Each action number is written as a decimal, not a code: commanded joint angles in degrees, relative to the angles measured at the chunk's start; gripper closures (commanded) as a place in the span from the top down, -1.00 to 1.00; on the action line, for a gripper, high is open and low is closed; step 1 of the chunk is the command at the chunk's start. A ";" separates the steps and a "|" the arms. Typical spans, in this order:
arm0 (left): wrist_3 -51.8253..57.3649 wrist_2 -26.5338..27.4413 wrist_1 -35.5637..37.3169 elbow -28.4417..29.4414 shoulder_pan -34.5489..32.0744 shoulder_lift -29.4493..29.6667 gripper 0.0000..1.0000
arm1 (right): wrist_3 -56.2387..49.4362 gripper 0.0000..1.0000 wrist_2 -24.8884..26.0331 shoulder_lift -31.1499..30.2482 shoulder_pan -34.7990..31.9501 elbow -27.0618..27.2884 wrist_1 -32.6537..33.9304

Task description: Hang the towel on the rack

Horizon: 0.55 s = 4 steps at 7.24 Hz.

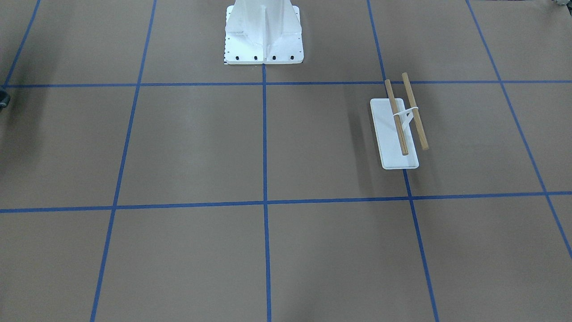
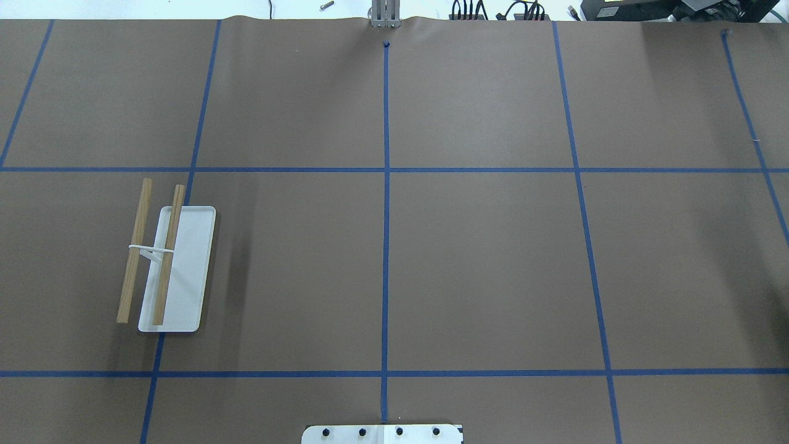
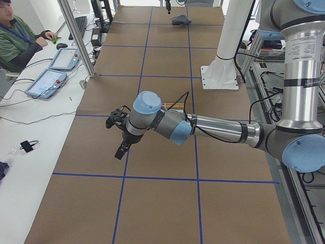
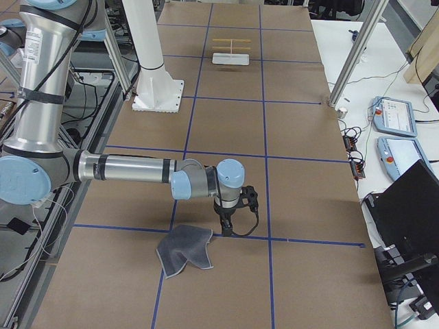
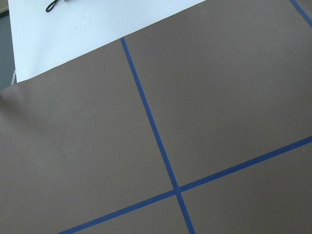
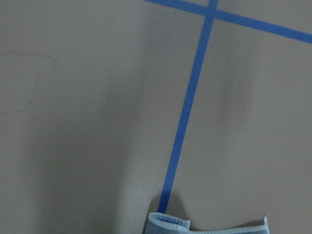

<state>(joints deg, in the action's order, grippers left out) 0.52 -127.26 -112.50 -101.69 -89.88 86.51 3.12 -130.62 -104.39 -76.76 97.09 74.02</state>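
Observation:
The rack [image 1: 397,134] is a white tray base with two parallel wooden bars. It stands on the brown table on my left side, and also shows in the overhead view [image 2: 175,271] and far off in the exterior right view [image 4: 231,49]. The towel [image 4: 184,250] lies crumpled and dark grey on the table at my right end. Its blue edge [image 6: 209,226] shows at the bottom of the right wrist view. My right gripper [image 4: 226,232] hangs low beside the towel's near corner. My left gripper [image 3: 121,151] hovers above the table in front of the rack. I cannot tell whether either gripper is open or shut.
My white base pedestal [image 1: 263,40] stands at the table's middle edge. Blue tape lines grid the brown table [image 2: 481,271]. An operator [image 3: 15,40] sits by control tablets [image 3: 51,71] on a white side bench. The same tablets [image 4: 394,116] show in the right view.

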 commanded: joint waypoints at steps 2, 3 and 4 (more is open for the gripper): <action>-0.25 -0.01 -0.09 0.01 0.06 -0.11 0.98 | 8.92 0.88 0.89 -3.27 6.79 -5.33 -15.92; -0.25 0.08 -0.09 0.09 0.06 -0.11 0.98 | 10.05 0.69 1.59 -3.28 8.28 -5.33 -15.93; -0.25 0.08 -0.09 0.09 -0.03 -0.11 0.98 | 10.76 -0.04 2.56 -3.28 9.78 -5.42 -15.93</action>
<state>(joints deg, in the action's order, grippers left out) 0.27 -127.21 -112.59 -101.63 -89.85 86.40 12.70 -129.13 -107.59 -68.90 91.90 58.57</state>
